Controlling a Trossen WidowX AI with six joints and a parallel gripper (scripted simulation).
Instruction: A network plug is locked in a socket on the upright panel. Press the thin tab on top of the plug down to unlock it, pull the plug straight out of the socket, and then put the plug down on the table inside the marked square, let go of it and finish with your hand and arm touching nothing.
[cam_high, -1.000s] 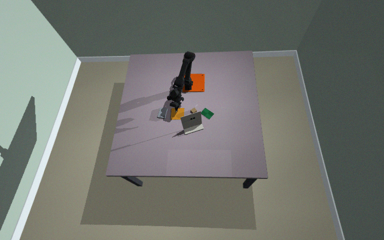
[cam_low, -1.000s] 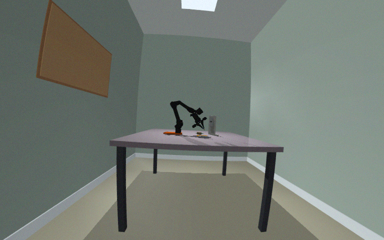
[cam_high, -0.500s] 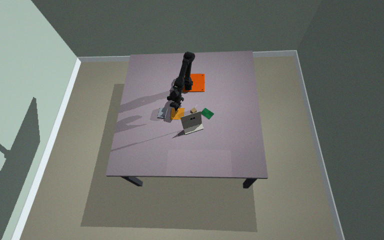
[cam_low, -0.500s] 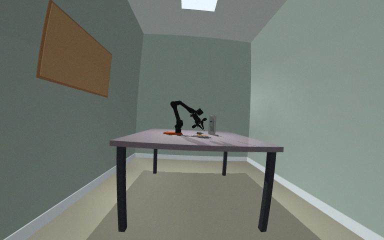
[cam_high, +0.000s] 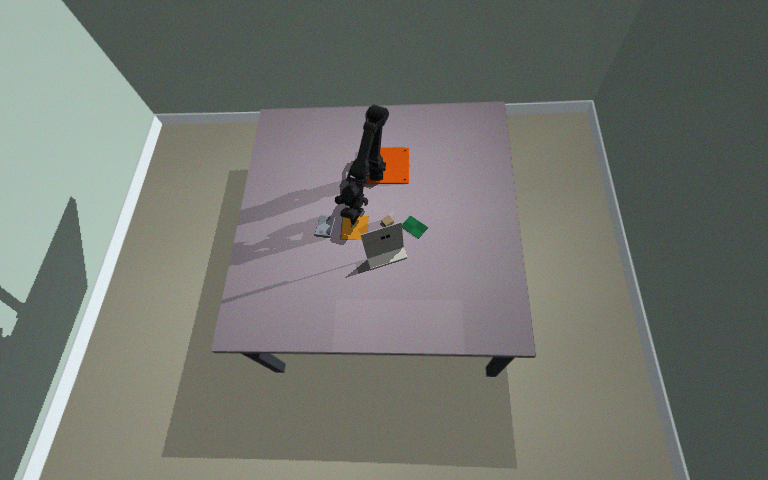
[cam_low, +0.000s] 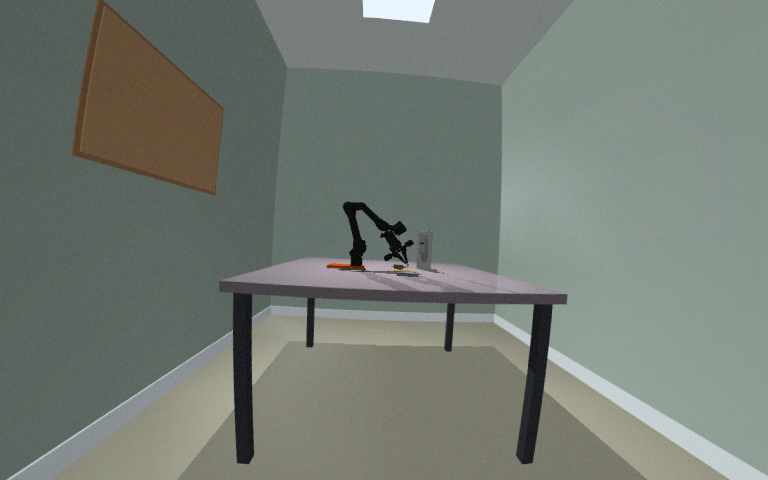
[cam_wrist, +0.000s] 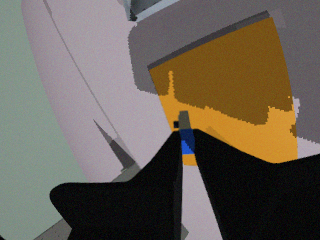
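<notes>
My gripper (cam_high: 351, 217) (cam_low: 399, 262) (cam_wrist: 186, 136) is shut on the network plug (cam_wrist: 187, 144), which shows as a small blue and grey piece between the fingertips in the wrist view. It hangs tilted down, low over the yellow-orange marked square (cam_high: 360, 229) (cam_wrist: 234, 87) on the table. I cannot tell whether the plug touches the table. The grey upright panel (cam_high: 382, 242) (cam_low: 424, 249) stands just right of the square, with dark sockets on its face. The plug is out of the panel.
A grey-white flat piece (cam_high: 324, 225) lies left of the square. A small tan block (cam_high: 387, 220) and a green square tile (cam_high: 415, 226) lie right of it, behind the panel. The arm's base stands on an orange plate (cam_high: 395, 165) (cam_low: 338, 264).
</notes>
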